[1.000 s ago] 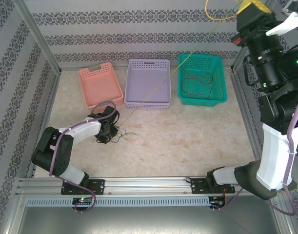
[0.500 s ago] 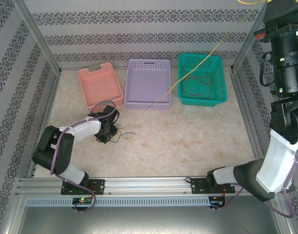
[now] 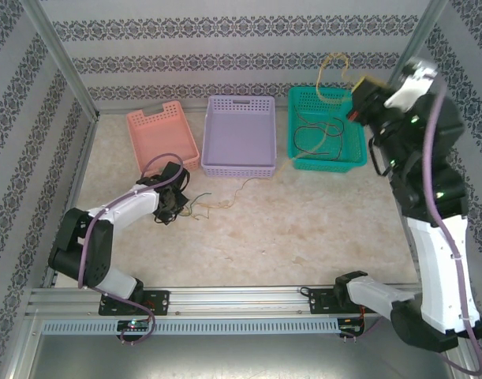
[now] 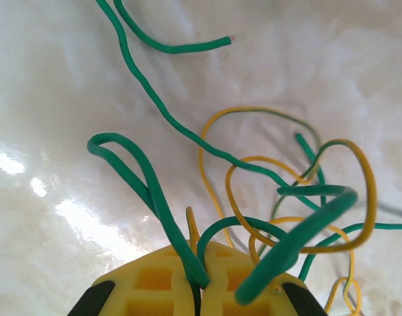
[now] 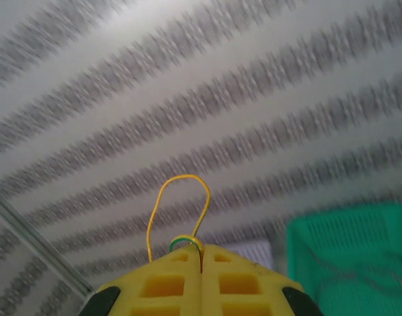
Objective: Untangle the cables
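**Left pincer (image 4: 197, 270) pressed together on a green cable (image 4: 162, 214); right pincer (image 5: 201, 257) pinching a yellow cable (image 5: 185, 176) above the green basket (image 3: 347, 146).**

Through the left wrist camera we see the yellow pads (image 4: 154, 283) closed with the green strand caught in the seam between them, while more green and yellow cables loop over one another on the pale desk (image 4: 56, 99). From above, we find this tangle (image 3: 199, 207) just beside the left pincer, in front of the pink basket (image 3: 163, 146) and the lilac basket (image 3: 239, 134), with one yellowish strand (image 3: 241, 188) trailing toward the lilac basket's near wall. The right pincer hangs over the green basket's far right corner, and the cable it grips arcs up in a small loop. A dark brown cable (image 3: 297, 140) lies coiled inside that basket.
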Action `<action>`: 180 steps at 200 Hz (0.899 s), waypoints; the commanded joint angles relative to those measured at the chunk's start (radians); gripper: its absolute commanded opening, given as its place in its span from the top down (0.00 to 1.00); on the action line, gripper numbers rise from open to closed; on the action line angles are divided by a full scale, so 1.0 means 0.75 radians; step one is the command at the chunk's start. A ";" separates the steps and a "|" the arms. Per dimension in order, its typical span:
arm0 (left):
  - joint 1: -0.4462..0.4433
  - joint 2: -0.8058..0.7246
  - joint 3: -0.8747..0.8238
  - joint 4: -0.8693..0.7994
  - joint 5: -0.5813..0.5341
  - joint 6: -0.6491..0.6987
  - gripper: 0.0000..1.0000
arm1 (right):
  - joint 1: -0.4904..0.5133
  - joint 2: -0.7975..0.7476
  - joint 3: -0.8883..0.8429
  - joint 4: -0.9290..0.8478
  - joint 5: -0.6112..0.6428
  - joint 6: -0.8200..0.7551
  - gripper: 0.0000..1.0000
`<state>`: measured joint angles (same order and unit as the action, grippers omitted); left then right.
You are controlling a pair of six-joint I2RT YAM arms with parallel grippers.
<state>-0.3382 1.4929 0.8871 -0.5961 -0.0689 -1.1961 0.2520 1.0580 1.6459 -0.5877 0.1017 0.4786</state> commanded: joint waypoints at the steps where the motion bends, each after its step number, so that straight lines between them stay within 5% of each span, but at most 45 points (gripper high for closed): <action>1: 0.011 -0.084 0.048 -0.097 -0.100 0.054 1.00 | -0.018 -0.124 -0.333 -0.184 0.074 0.152 1.00; 42: 0.012 -0.161 0.060 -0.109 -0.108 0.076 1.00 | -0.054 -0.190 -0.866 -0.160 0.028 0.278 1.00; 88: 0.011 -0.224 0.045 -0.109 -0.111 0.112 1.00 | -0.156 0.010 -1.025 -0.108 -0.039 0.186 1.00; 127: 0.009 -0.267 0.039 -0.059 -0.082 0.158 1.00 | -0.123 0.086 -0.938 -0.118 -0.062 0.005 0.57; 148: 0.009 -0.291 0.044 -0.048 -0.073 0.174 1.00 | -0.015 0.047 -0.887 -0.104 -0.013 -0.046 0.47; 180: 0.009 -0.306 0.048 -0.039 -0.035 0.186 1.00 | 0.269 0.061 -0.857 0.000 -0.008 -0.146 0.45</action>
<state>-0.3382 1.2873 0.9112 -0.6395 -0.1081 -1.0931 0.3122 1.1095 0.9741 -0.6727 0.0822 0.4671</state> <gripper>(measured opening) 0.060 0.547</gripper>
